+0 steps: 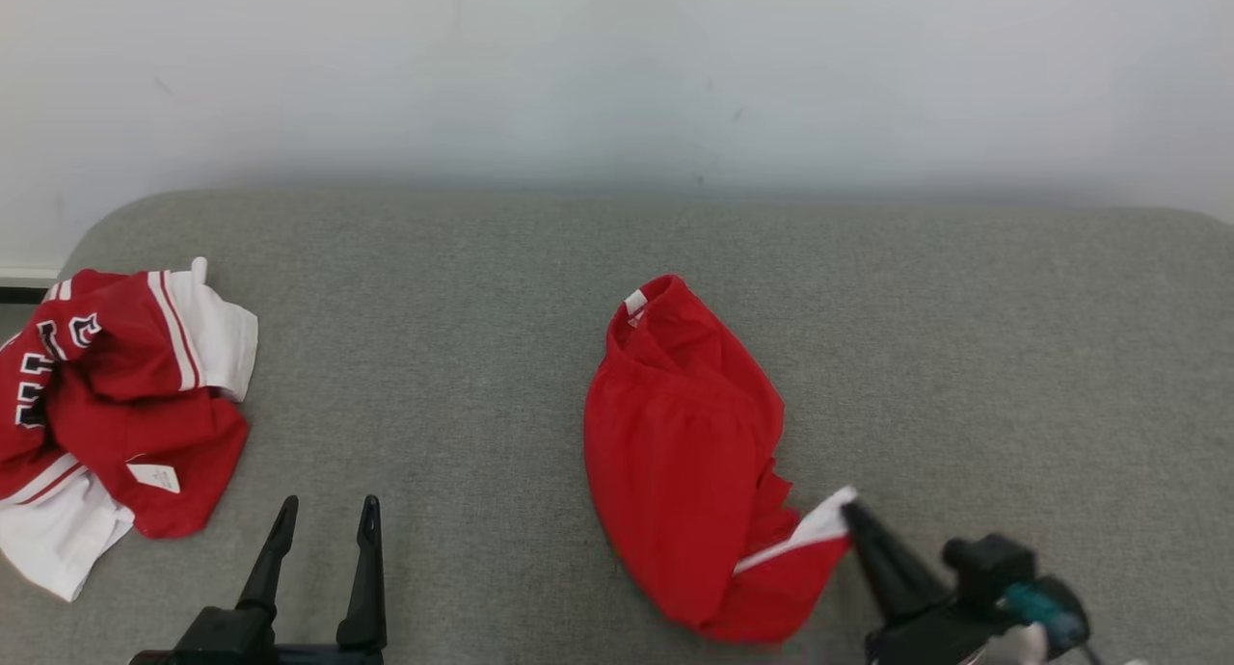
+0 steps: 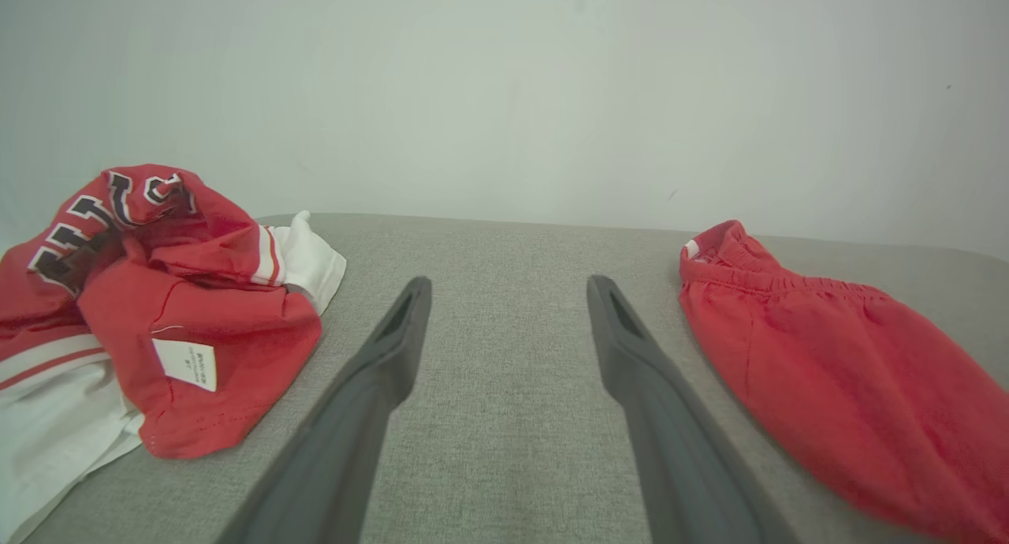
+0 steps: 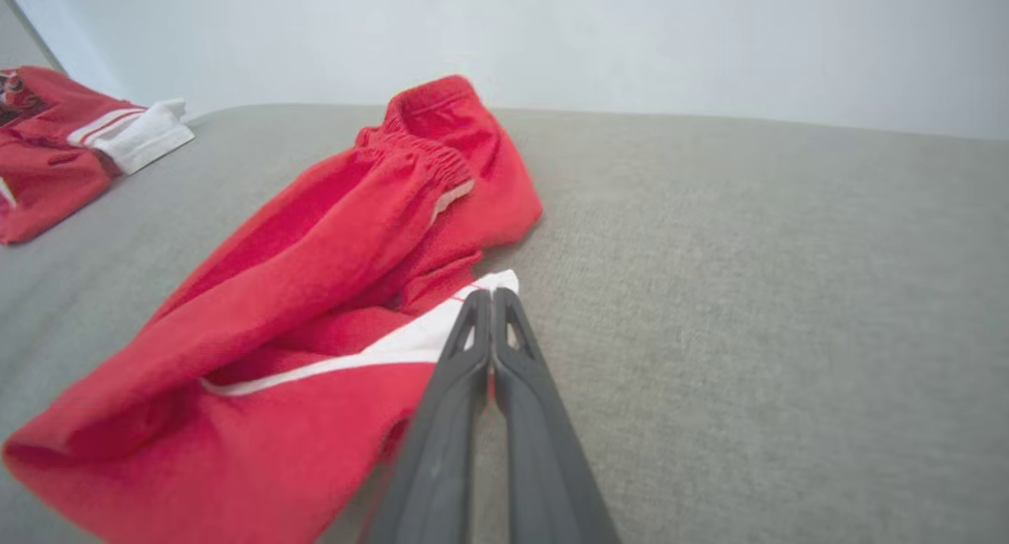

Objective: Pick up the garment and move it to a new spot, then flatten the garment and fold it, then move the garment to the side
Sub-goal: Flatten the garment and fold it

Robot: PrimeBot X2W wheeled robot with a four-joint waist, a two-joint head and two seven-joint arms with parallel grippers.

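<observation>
Head view: crumpled red cloth shorts with white hem trim (image 1: 680, 453) lie mid-way on the grey woven cushion (image 1: 463, 289), the right gripper (image 1: 853, 513) at their hem corner. Left wrist view: the left gripper (image 2: 508, 288) hovers splayed and empty. Right wrist view: its fingers are pinched together on the white trim. Next the right gripper opens again, leaving the shorts on the cushion.

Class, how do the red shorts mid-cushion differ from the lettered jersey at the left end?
The red shorts are almost plain red with a white stripe; the jersey carries black-and-white lettering and broad white panels. The shorts lie stretched out lengthwise; the jersey sits in a crumpled heap. The right gripper is shut at the shorts' white corner; nothing touches the jersey. Both are red and white and rest on the grey cushion.
</observation>
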